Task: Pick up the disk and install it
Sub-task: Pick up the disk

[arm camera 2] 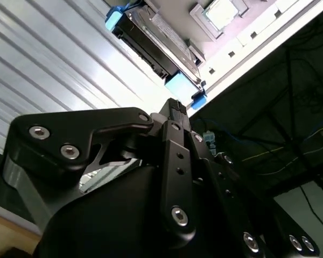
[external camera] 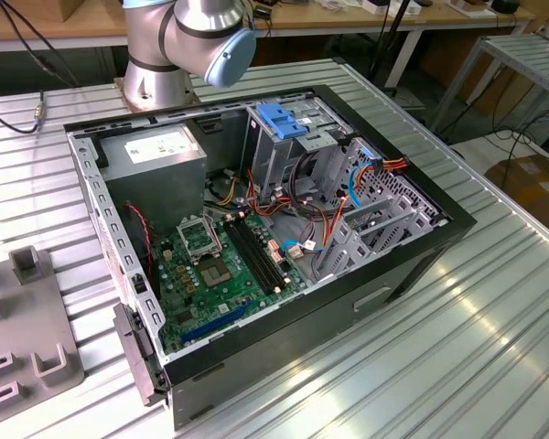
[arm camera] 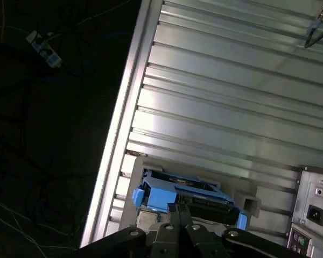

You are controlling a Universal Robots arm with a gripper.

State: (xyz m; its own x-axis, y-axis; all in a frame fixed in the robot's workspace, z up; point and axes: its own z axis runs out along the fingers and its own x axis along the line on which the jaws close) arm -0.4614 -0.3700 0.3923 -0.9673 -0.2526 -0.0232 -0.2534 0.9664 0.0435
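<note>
The disk [arm camera: 183, 191] is a flat black drive with blue plastic rails, and it rests in a grey holder close to the edge of the ribbed metal table. In the second wrist view the disk [arm camera 2: 151, 40] lies just beyond my fingertips. My gripper [arm camera: 178, 210] hangs over the disk's near edge with its two black fingers pressed together and nothing between them. The same gripper [arm camera 2: 175, 107] ends close to a blue rail corner; I cannot tell whether it touches. The open computer case [external camera: 421, 265] lies on the table in the exterior view.
Inside the case are a grey power-supply box [external camera: 156, 151], a green motherboard [external camera: 220, 270], loose cables and a metal drive cage with a blue latch [external camera: 279, 119]. A grey fixture [external camera: 27, 320] stands at the exterior view's left. The table edge [arm camera: 124, 123] drops to dark floor beside the disk.
</note>
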